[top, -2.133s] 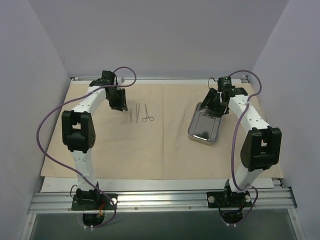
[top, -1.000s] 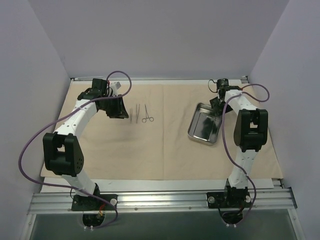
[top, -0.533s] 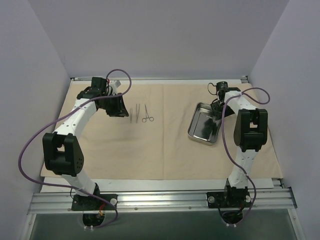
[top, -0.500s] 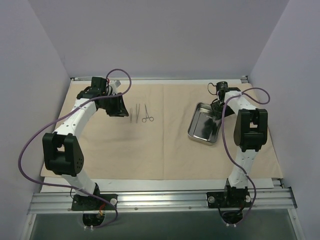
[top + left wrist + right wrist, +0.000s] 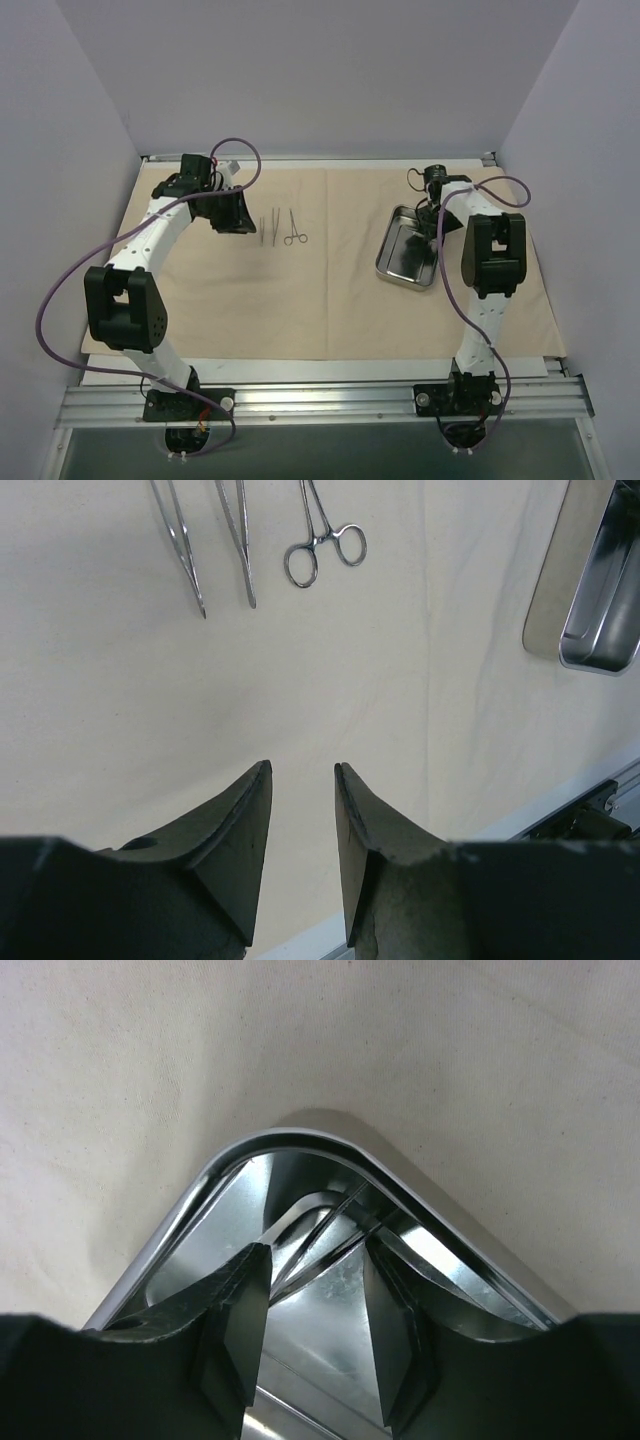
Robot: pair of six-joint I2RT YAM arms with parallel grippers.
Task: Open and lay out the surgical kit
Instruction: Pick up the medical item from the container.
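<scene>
The beige cloth wrap (image 5: pixel 330 300) lies spread flat over the table. Three thin metal instruments lie side by side on it at the back left: two straight ones (image 5: pixel 268 226) and a ring-handled one (image 5: pixel 293 229). They show at the top of the left wrist view (image 5: pixel 325 548). My left gripper (image 5: pixel 234 214) is open and empty, just left of them and above bare cloth (image 5: pixel 150 700). The steel tray (image 5: pixel 408 250) sits on the cloth at the right. My right gripper (image 5: pixel 316 1250) is open over the tray's far corner (image 5: pixel 300 1130), holding nothing.
The cloth's near edge stops short of the metal rail (image 5: pixel 320 400) that carries both arm bases. Purple-grey walls close in the left, back and right sides. The tray's edge also shows at the right of the left wrist view (image 5: pixel 590 590).
Both arms have refolded, the left elbow swinging outward and the right one inward. My left gripper drew back a little to the left of the instruments. My right gripper stays at the tray's far corner. The tray and instruments have not moved.
</scene>
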